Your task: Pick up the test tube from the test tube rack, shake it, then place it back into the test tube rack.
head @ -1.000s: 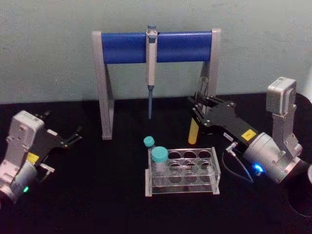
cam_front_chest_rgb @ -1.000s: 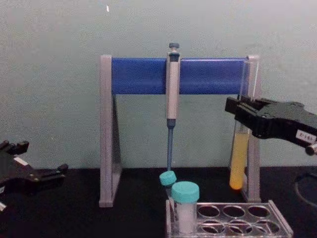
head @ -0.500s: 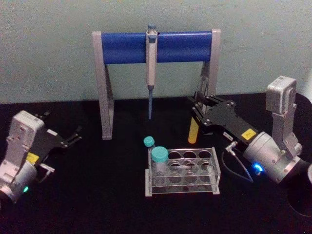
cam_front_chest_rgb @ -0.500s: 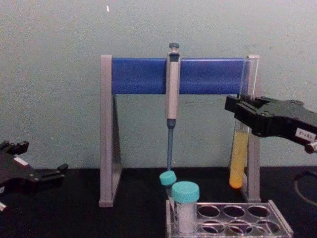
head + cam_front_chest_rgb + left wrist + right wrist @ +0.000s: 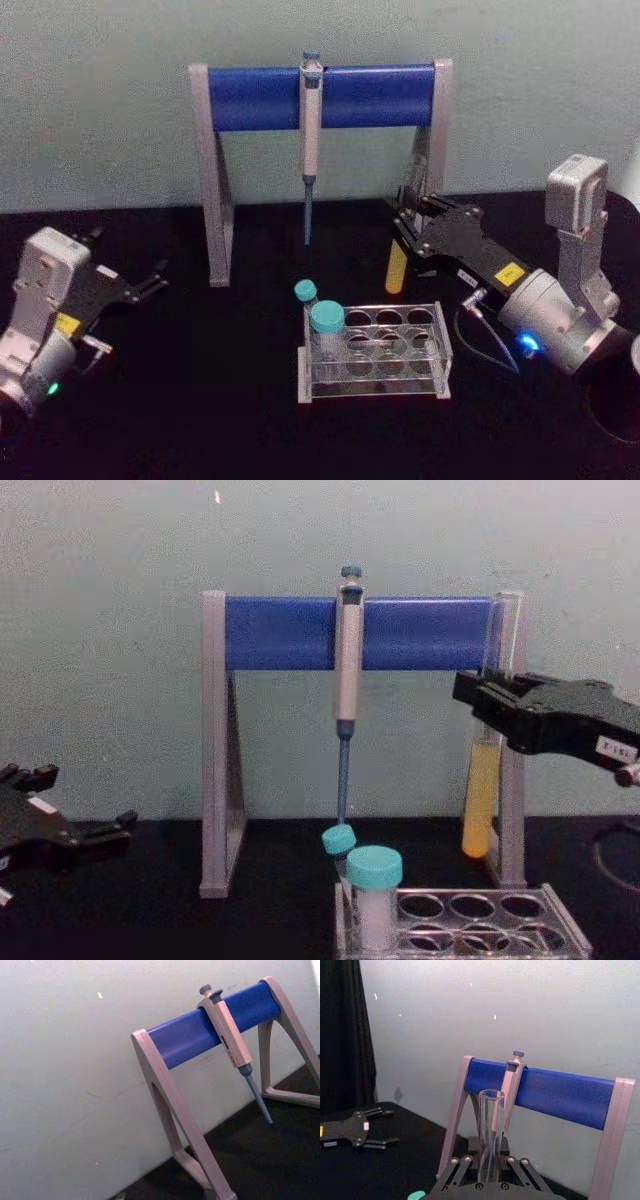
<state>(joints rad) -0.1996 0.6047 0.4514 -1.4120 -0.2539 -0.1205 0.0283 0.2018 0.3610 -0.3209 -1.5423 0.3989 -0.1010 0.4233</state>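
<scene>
Test tube (image 5: 397, 268) (image 5: 481, 800) (image 5: 490, 1130): we see it upright in the air, clamped between the fingers of the right gripper. Its open mouth stands above the fingers and its rounded bottom hangs below them, touching nothing.
Yellow liquid: we find it in the tube's lower part, all of it beneath the gripper's fingers.
Right gripper (image 5: 408, 225) (image 5: 490, 708) (image 5: 490, 1167): its black fingers are closed on the clear upper stretch of the tube, and the arm reaches in from the robot's right.
Test tube rack (image 5: 442, 350) (image 5: 565, 925): it rests on the table below the right gripper, nearer the robot than the fingertips. We see clear space between its top and the tube's bottom.
Teal-capped vials (image 5: 327, 325) (image 5: 374, 880): two stand at the rack's end farthest from the right gripper, to the gripper's left and lower.
Pipette (image 5: 310, 120) (image 5: 347, 650) (image 5: 227, 1035): it hangs tip-down, to the left of the right gripper and farther back.
Pipette stand (image 5: 260, 97) (image 5: 280, 632) (image 5: 185, 1040): its right leg rises just behind the gripper's fingers and the held tube, and the blue bar runs off to the gripper's left.
Left gripper (image 5: 160, 275) (image 5: 390, 1127): it sits well apart from the right gripper, low over the table's left side, with its fingers spread and nothing between them.
Table (image 5: 220, 400): we see a black surface under both grippers.
</scene>
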